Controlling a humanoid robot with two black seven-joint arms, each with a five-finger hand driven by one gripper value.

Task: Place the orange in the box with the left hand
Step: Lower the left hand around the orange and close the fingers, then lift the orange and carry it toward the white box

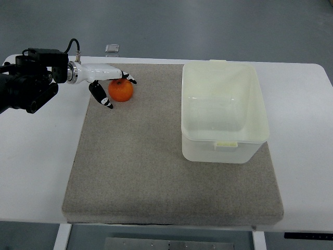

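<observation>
Up near the far left corner of the mat [156, 172] sits the orange [121, 90], round, smooth-skinned and glossy, with a small dark stem dimple on top. That mat is a grey, felt-like rectangle with a coarse weave, lying on a white table [36, 156]. On its far right part stands the box [223, 109], a translucent, cream-white plastic tub with rounded corners, a lipped rim and a small tab on its near edge. Reaching in from the left edge, the left hand [106, 83] has a white glossy shell and black-tipped fingers [102, 97] on a black arm. Its fingers spread around the orange, one over the far side and others along the left side, loosely cupping without a firm grip.
</observation>
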